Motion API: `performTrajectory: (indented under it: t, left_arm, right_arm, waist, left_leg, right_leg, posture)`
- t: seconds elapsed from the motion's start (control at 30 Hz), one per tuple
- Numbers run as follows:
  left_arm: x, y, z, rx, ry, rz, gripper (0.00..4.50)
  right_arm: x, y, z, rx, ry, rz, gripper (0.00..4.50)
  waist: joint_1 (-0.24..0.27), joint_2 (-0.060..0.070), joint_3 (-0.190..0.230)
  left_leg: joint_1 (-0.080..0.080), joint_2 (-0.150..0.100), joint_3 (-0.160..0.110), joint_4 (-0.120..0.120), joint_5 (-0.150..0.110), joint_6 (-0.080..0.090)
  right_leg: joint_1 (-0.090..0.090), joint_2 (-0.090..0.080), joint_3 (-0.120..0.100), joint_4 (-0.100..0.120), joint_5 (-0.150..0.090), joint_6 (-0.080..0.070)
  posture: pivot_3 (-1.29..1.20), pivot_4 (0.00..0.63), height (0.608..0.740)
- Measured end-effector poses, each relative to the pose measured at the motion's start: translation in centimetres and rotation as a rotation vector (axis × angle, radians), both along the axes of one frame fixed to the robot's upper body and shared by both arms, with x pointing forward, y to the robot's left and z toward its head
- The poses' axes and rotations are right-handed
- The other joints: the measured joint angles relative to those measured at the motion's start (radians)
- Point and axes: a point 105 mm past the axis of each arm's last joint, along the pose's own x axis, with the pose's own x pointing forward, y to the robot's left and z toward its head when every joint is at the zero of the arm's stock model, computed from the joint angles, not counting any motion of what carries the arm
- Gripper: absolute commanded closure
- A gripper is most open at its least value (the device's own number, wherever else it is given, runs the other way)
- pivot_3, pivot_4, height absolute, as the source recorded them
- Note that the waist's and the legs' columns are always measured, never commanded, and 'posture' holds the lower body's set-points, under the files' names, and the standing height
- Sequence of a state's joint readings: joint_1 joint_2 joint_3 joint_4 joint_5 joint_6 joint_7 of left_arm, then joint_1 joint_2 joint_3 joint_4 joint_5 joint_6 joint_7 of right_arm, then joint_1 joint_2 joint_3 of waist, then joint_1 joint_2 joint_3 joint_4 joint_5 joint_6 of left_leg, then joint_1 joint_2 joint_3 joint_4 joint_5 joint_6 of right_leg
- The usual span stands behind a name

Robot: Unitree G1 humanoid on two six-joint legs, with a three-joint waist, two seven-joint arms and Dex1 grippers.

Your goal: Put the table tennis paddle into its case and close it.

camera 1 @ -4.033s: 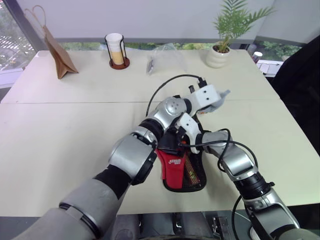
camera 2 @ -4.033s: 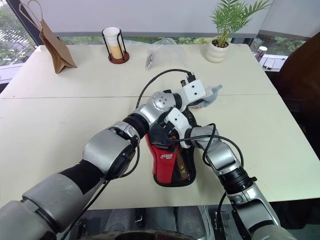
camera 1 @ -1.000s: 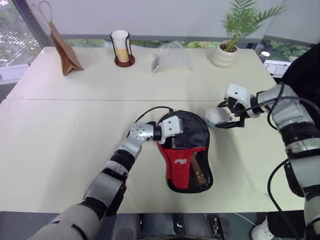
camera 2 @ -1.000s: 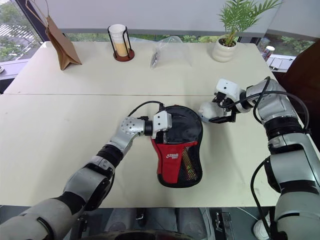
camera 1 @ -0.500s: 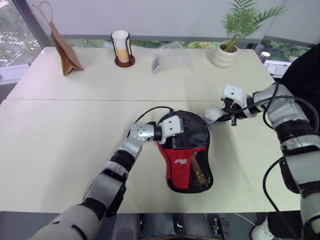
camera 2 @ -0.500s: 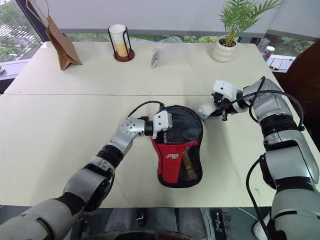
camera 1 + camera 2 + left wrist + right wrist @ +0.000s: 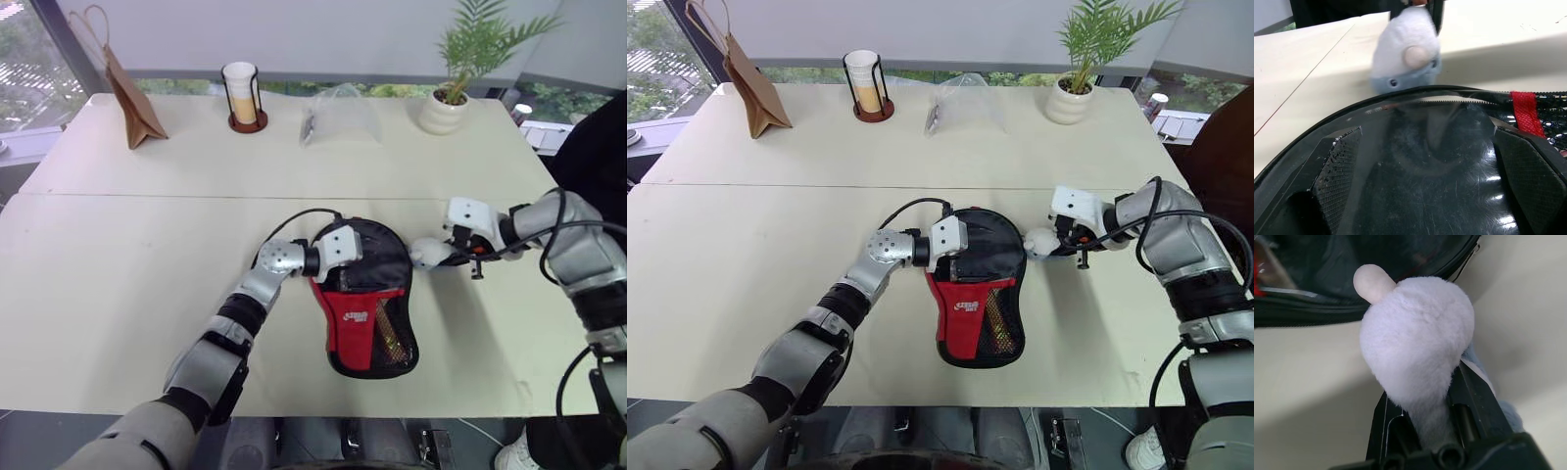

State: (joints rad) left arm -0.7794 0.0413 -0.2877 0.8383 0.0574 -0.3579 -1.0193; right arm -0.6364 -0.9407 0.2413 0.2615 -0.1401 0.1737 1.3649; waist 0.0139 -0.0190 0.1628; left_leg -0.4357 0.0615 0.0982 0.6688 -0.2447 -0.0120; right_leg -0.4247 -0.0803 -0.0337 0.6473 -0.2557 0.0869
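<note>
A broad cream table [image 7: 118, 245] is seen across the head views, with a seam running side to side through its middle. At lower centre of the frame its case [image 7: 367, 294] is laid flat, the round black end toward the upper part of the picture and the red panel with white logo and mesh pocket toward the lower edge. The table tennis paddle [image 7: 389, 336] is glimpsed only as a striped handle behind the mesh, so it is lodged inside the case. A brown paper bag [image 7: 129, 98] is stood at the upper left, a potted plant [image 7: 460, 69] at the upper right, a clear plastic bag [image 7: 338, 113] at upper centre, and a cup in a black wire holder [image 7: 241, 96] left of it. The left gripper [image 7: 358, 274] is set on the case's round end with its fingers spread wide over the black fabric. Right of the case, the right gripper [image 7: 1070, 242] is pinched on a small white and grey-blue plush toy [image 7: 1040, 242], which is held just beside the case's rim.
</note>
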Motion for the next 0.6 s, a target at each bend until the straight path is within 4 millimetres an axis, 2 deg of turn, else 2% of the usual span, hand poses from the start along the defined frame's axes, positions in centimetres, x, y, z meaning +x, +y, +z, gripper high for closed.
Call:
performTrajectory:
  t: [0.6]
  left_arm:
    - [0.0,-0.1,-0.1,0.005,-0.005,0.007,0.00]
  right_arm:
    - [-6.1,-0.7,0.1,-0.008,0.038,-0.037,3.91]
  waist:
    - [0.002,0.000,0.000]
  left_leg:
    - [0.002,-0.001,-0.001,0.000,0.000,0.000]
  right_leg:
    - [0.003,0.000,0.000,0.000,-0.002,-0.003]
  posture:
    - [0.00,0.150,0.734]
